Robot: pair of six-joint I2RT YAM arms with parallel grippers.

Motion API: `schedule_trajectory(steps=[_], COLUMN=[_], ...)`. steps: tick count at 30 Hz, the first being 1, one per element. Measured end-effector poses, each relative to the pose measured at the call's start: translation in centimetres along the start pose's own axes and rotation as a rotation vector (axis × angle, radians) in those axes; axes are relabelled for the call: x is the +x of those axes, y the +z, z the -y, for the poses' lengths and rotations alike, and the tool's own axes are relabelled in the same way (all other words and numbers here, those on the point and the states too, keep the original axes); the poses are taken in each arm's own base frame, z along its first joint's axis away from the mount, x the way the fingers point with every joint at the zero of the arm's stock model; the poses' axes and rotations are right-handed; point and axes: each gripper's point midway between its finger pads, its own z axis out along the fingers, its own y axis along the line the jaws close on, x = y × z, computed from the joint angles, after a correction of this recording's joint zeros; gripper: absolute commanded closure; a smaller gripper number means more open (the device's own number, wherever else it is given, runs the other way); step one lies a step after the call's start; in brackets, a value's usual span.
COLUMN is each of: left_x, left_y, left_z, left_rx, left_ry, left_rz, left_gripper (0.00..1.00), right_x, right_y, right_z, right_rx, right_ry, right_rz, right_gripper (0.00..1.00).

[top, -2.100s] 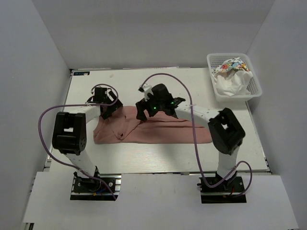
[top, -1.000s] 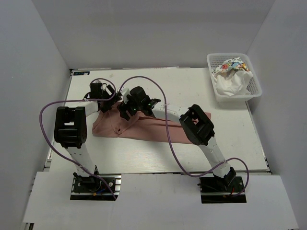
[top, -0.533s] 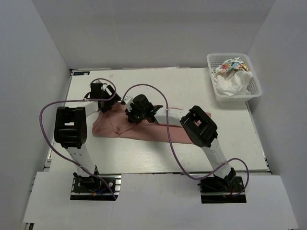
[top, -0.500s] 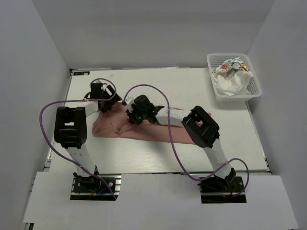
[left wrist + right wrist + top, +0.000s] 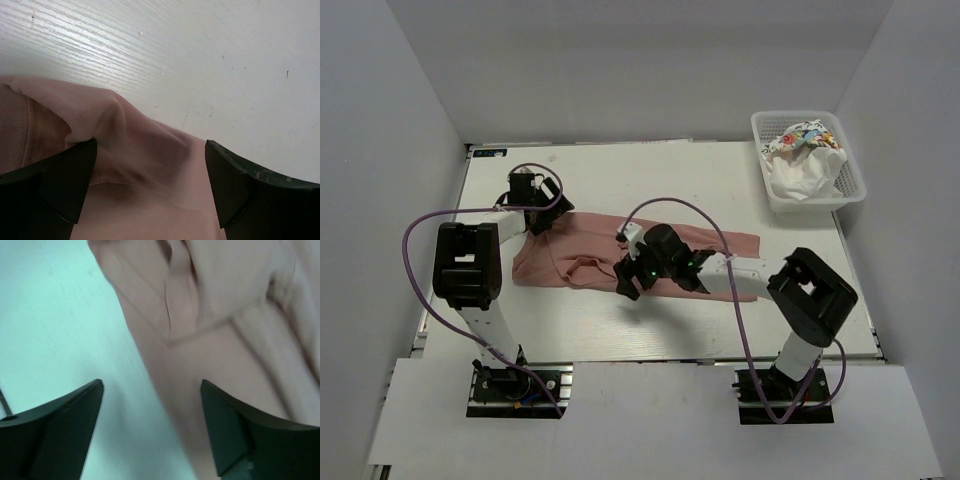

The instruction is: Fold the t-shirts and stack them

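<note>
One dusty pink t-shirt (image 5: 590, 240) lies at the middle of the desk (image 5: 650, 180), long axis running left edge to right edge. Left gripper (image 5: 533, 222), fingers spread, straddles its far-left corner. Right gripper (image 5: 627, 283), also spread, hovers at the near hem, holding nothing. One basket (image 5: 808, 204), far right corner, holds apparently two more t-shirts (image 5: 800, 165), white and printed; count uncertain.

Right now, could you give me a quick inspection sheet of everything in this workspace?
Surface: white table, a few small marks.
Shirts: pink shirt spread out, bunched at its left end; white shirt and printed shirt heaped in basket, far right.
Clutter: nothing seen.
Jaws: on left arm open, a pink ridge between them; on right arm open over the pink shirt's near edge.
Cables: purple cable loops off each arm; the right one arcs over the pink shirt.
Surroundings: plain white walls.
</note>
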Motion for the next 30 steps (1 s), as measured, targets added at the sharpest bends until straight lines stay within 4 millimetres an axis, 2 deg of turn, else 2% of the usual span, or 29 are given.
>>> schedule_trajectory(steps=[3, 6, 9, 11, 15, 16, 18, 20, 25, 28, 30], left_x=[0.0, 0.1, 0.6, 0.9, 1.2, 1.2, 1.2, 1.2, 0.9, 0.9, 1.0], left_y=[-0.1, -0.3, -0.6, -0.9, -1.0, -1.0, -1.0, -0.9, -0.5, -0.5, -0.4], left_z=[0.0, -0.1, -0.1, -0.2, -0.5, -0.5, -0.5, -0.5, -0.3, -0.2, -0.2], left_rx=[-0.003, -0.009, -0.02, -0.026, -0.034, -0.035, -0.035, -0.036, -0.031, -0.025, -0.024], left_ry=[0.013, 0.033, 0.057, 0.066, 0.079, 0.08, 0.084, 0.085, 0.084, 0.084, 0.085], left_rz=[-0.005, -0.016, -0.036, -0.046, -0.059, -0.06, -0.061, -0.062, -0.069, -0.071, -0.072], left_gripper=[0.0, 0.0, 0.0, 0.0, 0.0, 0.0, 0.0, 0.0, 0.0, 0.0, 0.0], right_x=[2.4, 1.5, -1.5, -4.4, -11.7, -12.8, -13.6, -13.1, -9.6, -6.6, -5.8], right_y=[-1.5, -2.6, -3.2, -2.5, 1.2, 2.3, 4.5, 6.8, 11.9, 13.4, 13.7], right_z=[-0.1, -0.1, -0.1, -0.2, -1.2, -1.6, -2.3, -2.9, -3.3, -3.5, -3.7], right_rx=[0.02, 0.045, 0.06, 0.051, -0.042, -0.074, -0.126, -0.165, -0.217, -0.234, -0.243], right_ry=[0.034, 0.051, 0.054, 0.042, -0.011, -0.023, -0.034, -0.034, -0.004, 0.024, 0.029], right_rz=[-0.038, -0.008, 0.067, 0.104, 0.18, 0.19, 0.18, 0.151, 0.036, -0.039, -0.059], right_gripper=[0.1, 0.1, 0.1, 0.1, 0.1, 0.1, 0.1, 0.1, 0.1, 0.1, 0.1])
